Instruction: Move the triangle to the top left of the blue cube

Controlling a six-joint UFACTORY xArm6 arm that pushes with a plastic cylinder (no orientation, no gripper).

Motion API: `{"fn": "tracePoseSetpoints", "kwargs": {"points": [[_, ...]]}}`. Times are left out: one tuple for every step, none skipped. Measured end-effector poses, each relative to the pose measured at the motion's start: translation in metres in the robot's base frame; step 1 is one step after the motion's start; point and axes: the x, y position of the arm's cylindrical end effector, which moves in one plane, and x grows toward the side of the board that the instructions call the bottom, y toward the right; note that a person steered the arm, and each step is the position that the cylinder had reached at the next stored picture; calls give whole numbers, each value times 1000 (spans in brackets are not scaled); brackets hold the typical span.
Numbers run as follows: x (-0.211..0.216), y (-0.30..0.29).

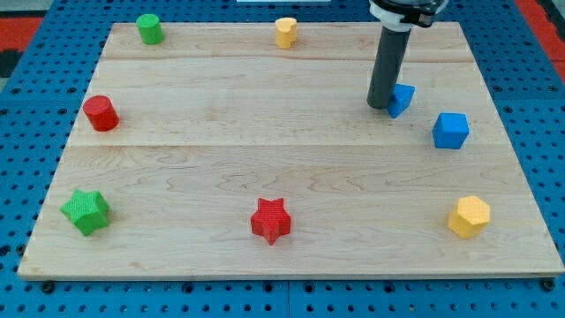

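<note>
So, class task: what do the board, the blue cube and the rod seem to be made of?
Board: looks like pale wood, matt, with visible grain and plank seams.
Blue cube: probably plastic, uniformly coloured, slightly satin.
Rod, ending at my tip beside the blue triangle: dark, smooth; plastic or metal, unclear.

Bright, even overhead light, sharp focus throughout, with only small soft shadows under the blocks.

Two blue blocks (402, 99) (450, 131), two red (101, 113) (270, 220), two green (149, 29) (86, 212), two yellow (285, 33) (468, 216).
</note>
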Motion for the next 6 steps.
{"fn": "tracePoseSetpoints", "kwargs": {"points": [[-43, -20], [-36, 11], [-2, 15], [6, 31], [4, 40], [-62, 27]]}}
